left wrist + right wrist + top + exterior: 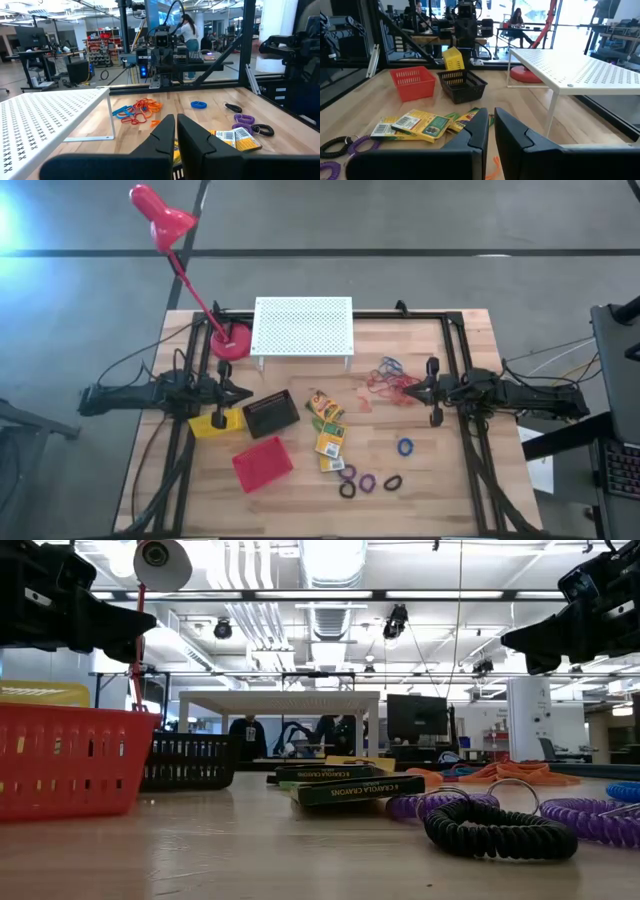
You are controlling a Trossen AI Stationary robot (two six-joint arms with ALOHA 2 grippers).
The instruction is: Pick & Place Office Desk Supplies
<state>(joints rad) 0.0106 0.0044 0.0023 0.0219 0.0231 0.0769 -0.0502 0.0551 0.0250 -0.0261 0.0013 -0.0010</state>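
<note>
My left gripper and right gripper hang closed and empty at the table's sides. Crayon boxes lie mid-table, baskets left, rubber bands right. Descending with fingers shut, I'd likely shove the tangled bands rather than grasp them.

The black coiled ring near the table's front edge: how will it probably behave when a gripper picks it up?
The black coiled ring looks like springy cord, so it would likely flex, not stay stiff. It seems light. Lying flat, it should not roll, but it touches a purple ring and may drag it.
</note>
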